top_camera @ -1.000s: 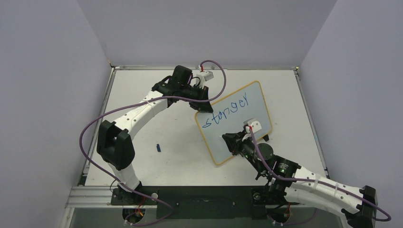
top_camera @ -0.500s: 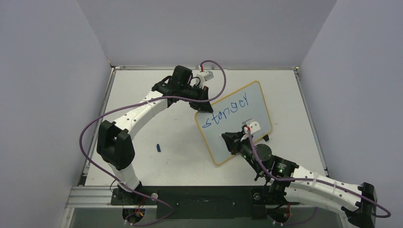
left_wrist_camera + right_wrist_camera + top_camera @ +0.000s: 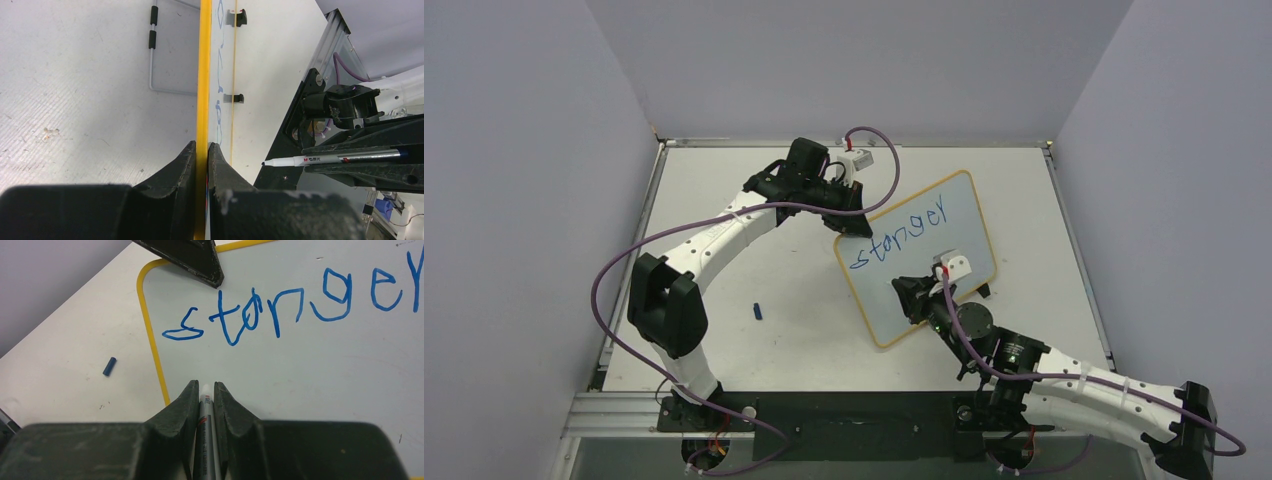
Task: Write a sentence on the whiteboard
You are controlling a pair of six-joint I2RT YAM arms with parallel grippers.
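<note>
The whiteboard [image 3: 969, 215] stands tilted on the table, yellow-framed, with two black feet. One blue word "stanger" [image 3: 902, 235] is written on it; it also shows in the right wrist view [image 3: 295, 302]. My left gripper [image 3: 849, 205] is shut on the board's yellow frame [image 3: 203, 75] at its upper left corner. My right gripper [image 3: 911, 296] is shut on a silver marker [image 3: 204, 430], tip pointing at the blank board below the word, close to the left frame. The marker also shows in the left wrist view [image 3: 330, 159], its tip a little off the board face.
A small blue marker cap [image 3: 758, 311] lies on the table left of the board, also in the right wrist view [image 3: 109, 366]. Grey walls close in left, back and right. A metal rail runs along the near edge [image 3: 624, 405].
My right gripper with the marker has barely moved. The left arm and the board have not moved. No new strokes.
</note>
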